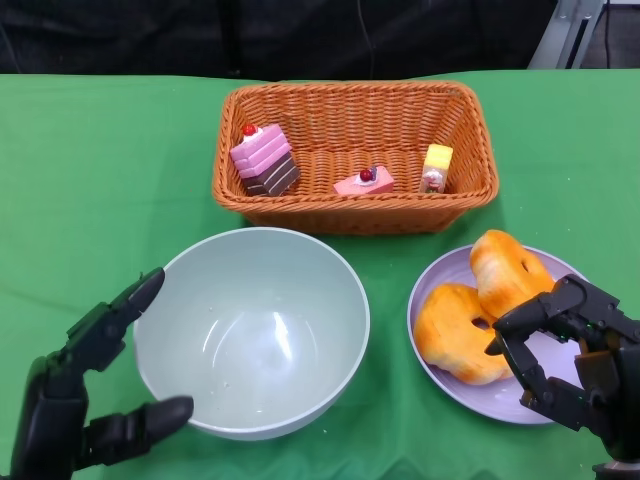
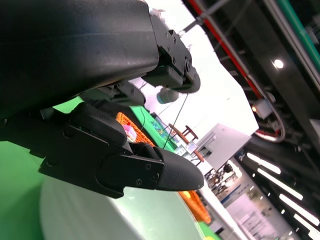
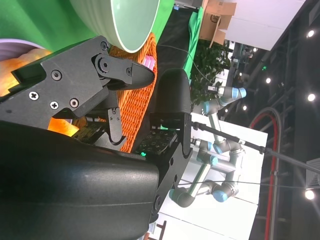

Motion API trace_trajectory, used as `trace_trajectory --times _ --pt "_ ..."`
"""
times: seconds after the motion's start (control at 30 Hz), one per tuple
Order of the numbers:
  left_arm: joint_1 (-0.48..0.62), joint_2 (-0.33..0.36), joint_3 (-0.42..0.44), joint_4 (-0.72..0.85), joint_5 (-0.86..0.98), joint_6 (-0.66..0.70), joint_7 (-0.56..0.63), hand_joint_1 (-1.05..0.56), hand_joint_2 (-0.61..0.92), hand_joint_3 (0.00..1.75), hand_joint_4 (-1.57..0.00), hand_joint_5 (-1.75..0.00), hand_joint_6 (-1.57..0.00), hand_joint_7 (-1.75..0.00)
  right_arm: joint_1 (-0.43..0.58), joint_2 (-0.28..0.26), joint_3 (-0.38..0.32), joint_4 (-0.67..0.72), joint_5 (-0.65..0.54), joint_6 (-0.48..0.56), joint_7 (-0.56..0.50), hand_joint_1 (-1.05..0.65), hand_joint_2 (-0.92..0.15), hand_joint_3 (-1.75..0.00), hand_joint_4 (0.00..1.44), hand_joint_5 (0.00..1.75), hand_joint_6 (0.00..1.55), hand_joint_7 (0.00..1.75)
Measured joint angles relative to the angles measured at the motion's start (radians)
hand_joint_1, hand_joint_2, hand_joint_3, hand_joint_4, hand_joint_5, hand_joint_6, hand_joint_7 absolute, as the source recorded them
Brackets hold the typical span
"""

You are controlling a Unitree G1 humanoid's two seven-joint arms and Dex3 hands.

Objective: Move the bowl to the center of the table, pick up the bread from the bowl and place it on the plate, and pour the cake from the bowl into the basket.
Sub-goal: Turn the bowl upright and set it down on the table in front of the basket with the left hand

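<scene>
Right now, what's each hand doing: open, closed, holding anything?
Left hand: open, fingers spread beside the bowl, holding nothing.
Right hand: closed, over the plate, holding nothing.

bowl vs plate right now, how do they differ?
The bowl is pale green and deep; the plate is lilac and shallow. The bowl is empty; the plate carries two pieces of bread. The bowl sits at centre, by the left hand; the plate lies to its right, partly under the right hand. Both are round and rest on the green cloth in front of the basket.
</scene>
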Motion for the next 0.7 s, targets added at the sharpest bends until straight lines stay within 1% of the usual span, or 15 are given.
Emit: trace_trajectory --times 0.03,0.13,0.17,0.23,0.27,0.33,0.37,0.4,0.47,0.5,0.57,0.6,0.63,0.67,0.7 --pt "0.000 -0.012 0.012 0.019 -0.059 -0.033 -0.057 -0.44 0.92 0.18 -0.78 -0.06 -0.65 -0.04 0.000 0.000 0.000 0.000 0.001 0.000 0.000 -0.15 -0.64 -0.71 0.78 1.28 0.75 1.08" --pt "0.000 -0.044 0.027 0.065 -0.226 -0.095 -0.220 -0.27 0.92 0.15 -0.85 -0.07 -0.74 -0.06 0.000 0.000 0.000 0.000 0.003 0.000 0.001 -0.15 -0.65 -0.69 0.79 1.28 0.75 1.09" --pt "0.001 -0.056 0.025 0.075 -0.291 -0.110 -0.275 -0.24 0.92 0.15 -0.88 -0.08 -0.78 -0.07 0.000 0.000 0.000 0.000 0.003 0.000 0.000 -0.15 -0.65 -0.69 0.79 1.28 0.75 1.09" --pt "0.005 -0.073 0.014 0.080 -0.415 -0.119 -0.385 -0.22 0.92 0.14 -0.95 -0.10 -0.85 -0.09 0.000 0.000 0.000 0.000 0.003 0.000 0.000 -0.14 -0.66 -0.68 0.79 1.28 0.75 1.09" --pt "0.011 -0.078 0.009 0.076 -0.481 -0.115 -0.445 -0.22 0.92 0.13 -1.03 -0.14 -0.96 -0.11 0.000 0.000 0.000 0.000 0.003 0.000 0.001 -0.15 -0.66 -0.68 0.79 1.28 0.75 1.09" --pt "0.031 -0.089 0.004 0.045 -0.614 -0.084 -0.585 -0.23 0.92 0.16 -1.13 -0.19 -1.09 -0.15 -0.001 -0.001 0.000 0.001 0.004 0.000 0.004 -0.16 -0.67 -0.67 0.78 1.27 0.74 1.09" --pt "0.043 -0.093 0.005 0.024 -0.677 -0.057 -0.656 -0.23 0.92 0.19 -1.13 -0.31 -1.13 -0.17 -0.002 -0.002 0.000 0.001 0.007 0.000 0.006 -0.16 -0.67 -0.66 0.78 1.27 0.74 1.09" --pt "0.054 -0.096 0.009 -0.002 -0.737 -0.028 -0.731 -0.22 0.92 0.21 -1.06 -0.54 -1.15 -0.21 -0.002 -0.002 0.000 0.000 0.009 0.001 0.008 -0.16 -0.68 -0.66 0.79 1.26 0.74 1.09" --pt "0.082 -0.103 0.020 -0.065 -0.866 0.035 -0.883 -0.22 0.92 0.23 -0.93 -0.85 -1.16 -0.30 -0.002 -0.002 0.000 -0.005 0.012 0.004 0.011 -0.15 -0.68 -0.65 0.80 1.26 0.74 1.08" --pt "0.096 -0.108 0.029 -0.103 -0.931 0.069 -0.960 -0.22 0.92 0.24 -0.90 -0.92 -1.15 -0.34 -0.002 -0.002 0.000 -0.007 0.013 0.007 0.012 -0.15 -0.69 -0.66 0.80 1.25 0.74 1.08" --pt "0.127 -0.119 0.046 -0.182 -1.060 0.148 -1.126 -0.21 0.92 0.24 -0.88 -0.98 -1.15 -0.37 -0.002 -0.002 0.001 -0.010 0.013 0.015 0.016 -0.14 -0.69 -0.66 0.80 1.25 0.74 1.09" --pt "0.145 -0.127 0.063 -0.220 -1.118 0.189 -1.210 -0.18 0.92 0.27 -0.85 -1.06 -1.08 -0.54 -0.002 -0.003 0.002 -0.012 0.016 0.022 0.021 -0.13 -0.69 -0.68 0.80 1.26 0.73 1.09" --pt "0.162 -0.132 0.078 -0.258 -1.170 0.228 -1.295 -0.17 0.92 0.28 -0.84 -1.09 -1.02 -0.68 0.000 -0.003 0.005 -0.016 0.025 0.031 0.031 -0.13 -0.69 -0.69 0.80 1.27 0.73 1.10" --pt "0.176 -0.136 0.095 -0.294 -1.219 0.266 -1.378 -0.15 0.92 0.29 -0.84 -1.11 -0.99 -0.78 0.001 -0.005 0.008 -0.023 0.039 0.043 0.043 -0.11 -0.68 -0.71 0.79 1.28 0.72 1.10" --pt "0.189 -0.141 0.119 -0.325 -1.263 0.303 -1.458 -0.14 0.92 0.31 -0.84 -1.13 -0.97 -0.81 0.003 -0.007 0.012 -0.031 0.054 0.052 0.057 -0.10 -0.68 -0.72 0.79 1.28 0.72 1.10"
